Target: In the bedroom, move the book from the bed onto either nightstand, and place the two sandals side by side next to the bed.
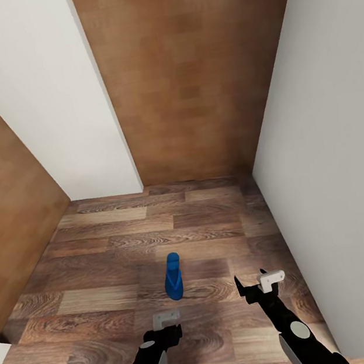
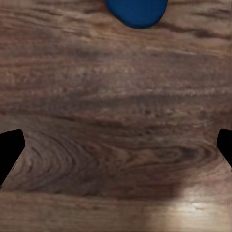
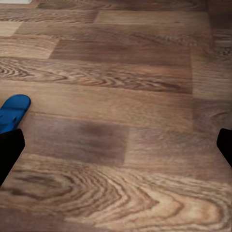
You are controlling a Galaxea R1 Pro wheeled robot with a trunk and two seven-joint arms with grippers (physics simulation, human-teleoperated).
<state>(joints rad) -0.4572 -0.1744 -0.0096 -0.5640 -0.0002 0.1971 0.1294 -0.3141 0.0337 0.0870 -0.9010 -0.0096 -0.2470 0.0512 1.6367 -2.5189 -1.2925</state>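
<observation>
Both grippers, left [image 1: 167, 318] and right [image 1: 260, 285], are held spread wide and empty above the plank floor [image 1: 101, 266]. One blue sandal [image 1: 173, 277] is best approached by lowering the left gripper squarely across its narrow sole.

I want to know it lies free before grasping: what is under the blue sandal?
The sandal lies flat on the wood-plank floor, with bare planks all around it and nothing on top. The patch beneath its sole is covered, so anything there cannot be seen.

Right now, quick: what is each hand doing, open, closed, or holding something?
Left hand: open, empty, over the floor just short of the blue sandal.
Right hand: open, empty, over bare floor.
</observation>
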